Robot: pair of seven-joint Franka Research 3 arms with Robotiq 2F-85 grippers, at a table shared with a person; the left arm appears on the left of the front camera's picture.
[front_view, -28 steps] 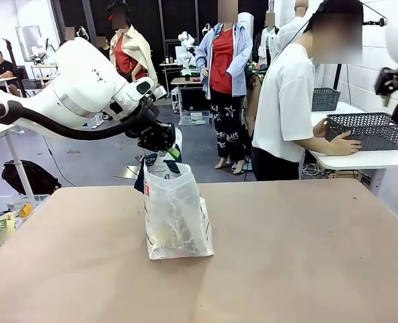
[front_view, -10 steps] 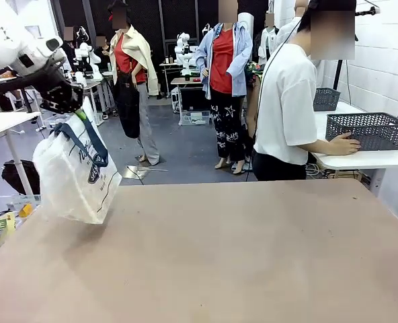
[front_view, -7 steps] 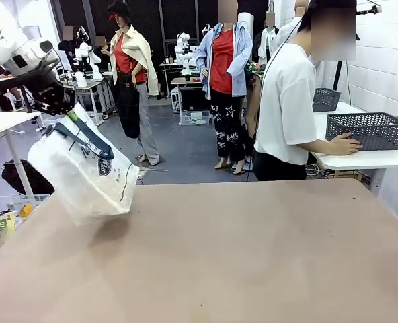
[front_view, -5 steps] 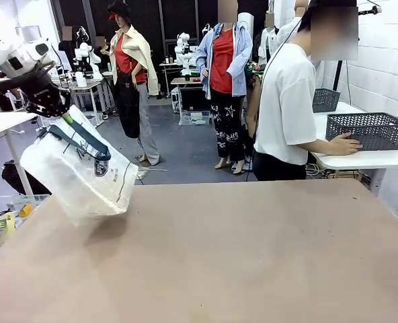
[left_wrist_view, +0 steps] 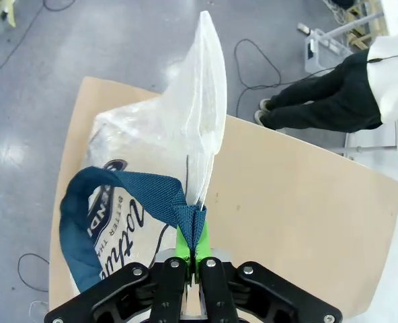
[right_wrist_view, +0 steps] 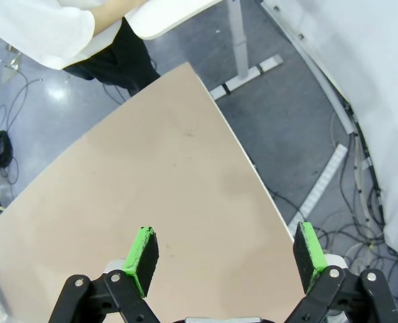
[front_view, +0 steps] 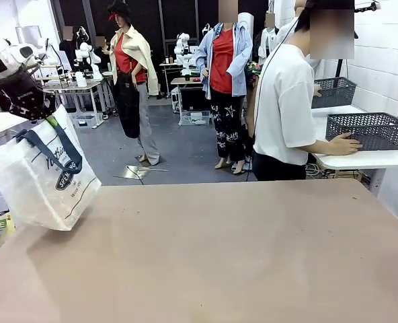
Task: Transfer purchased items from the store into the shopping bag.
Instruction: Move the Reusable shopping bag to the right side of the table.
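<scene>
The left end effector (front_view: 50,120) is up high at the left side of the front view. Its two green fingers (left_wrist_view: 185,243) are pressed tight together on the blue strap (left_wrist_view: 118,202) of the shopping bag (front_view: 41,175). The bag hangs from that strap in the air, tipped to one side, over the left edge of the tabletop (front_view: 219,256). The bag is see-through white with dark blue letters on it. What is inside it is too blurry to tell.

The right end effector (right_wrist_view: 222,259) has its fingers spread wide apart. Nothing is between them. It is above a corner of the tabletop, with the floor beside it.

A person (front_view: 286,101) in a white shirt stands at the far side. One hand (front_view: 347,143) rests against a dark grey basket (front_view: 367,130) on a white side table (front_view: 360,159).
</scene>
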